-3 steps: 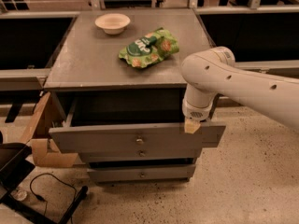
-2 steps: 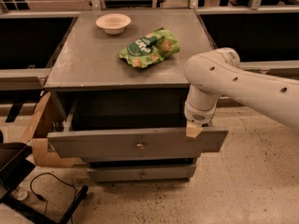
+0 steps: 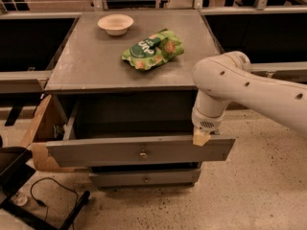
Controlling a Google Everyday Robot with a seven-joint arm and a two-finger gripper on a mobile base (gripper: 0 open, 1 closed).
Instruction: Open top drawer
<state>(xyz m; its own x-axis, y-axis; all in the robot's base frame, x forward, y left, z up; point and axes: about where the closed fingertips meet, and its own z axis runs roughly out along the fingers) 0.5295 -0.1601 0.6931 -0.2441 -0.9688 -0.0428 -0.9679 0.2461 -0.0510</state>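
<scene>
The top drawer (image 3: 110,151) is a wide grey front panel with a small round metal knob (image 3: 143,154) at its centre. It stands pulled out from the grey cabinet (image 3: 96,66), with a dark gap behind it. My gripper (image 3: 201,137) hangs from the white arm (image 3: 254,87) and sits at the top edge of the drawer front near its right end, with its tan tip over the rim.
A narrower grey drawer (image 3: 144,178) is below. On the cabinet top lie a green snack bag (image 3: 152,49) and a white bowl (image 3: 115,24). A cardboard box (image 3: 41,133) stands at left, with a black cable (image 3: 48,195) on the floor.
The top drawer has slid further out toward the camera, and my gripper has moved with it, staying at its right top edge.
</scene>
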